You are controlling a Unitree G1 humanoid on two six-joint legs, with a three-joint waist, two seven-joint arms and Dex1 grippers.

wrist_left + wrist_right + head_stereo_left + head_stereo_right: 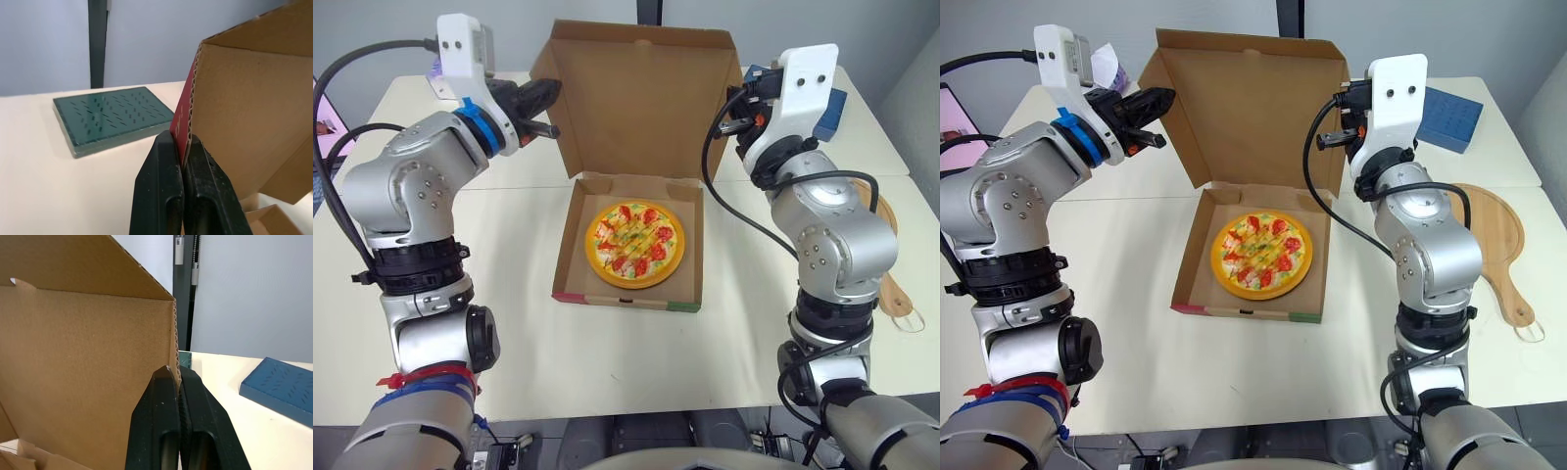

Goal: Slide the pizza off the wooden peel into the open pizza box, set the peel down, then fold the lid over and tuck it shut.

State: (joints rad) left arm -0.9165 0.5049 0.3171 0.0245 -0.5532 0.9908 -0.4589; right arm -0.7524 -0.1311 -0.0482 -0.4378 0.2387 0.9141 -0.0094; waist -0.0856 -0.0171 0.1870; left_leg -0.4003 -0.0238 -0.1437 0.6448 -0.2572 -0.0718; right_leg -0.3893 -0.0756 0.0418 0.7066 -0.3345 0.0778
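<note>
The pizza [635,244] lies inside the open cardboard box [625,297] at the table's middle. The box lid [641,98] stands upright behind it. My left gripper [551,108] is at the lid's left edge; in the left wrist view its fingers [161,176] are shut on the corrugated edge of the lid [244,98]. My right gripper [1332,119] is at the lid's right edge, and the right wrist view shows it [175,372] shut on that side's edge [88,382]. The wooden peel [1494,235] lies flat on the table to the right, behind my right arm.
A blue patterned pad [1446,117] lies at the back right of the table. A small purple and white item [1107,67] sits at the back left. Bare tabletop [607,362] stretches in front of the box.
</note>
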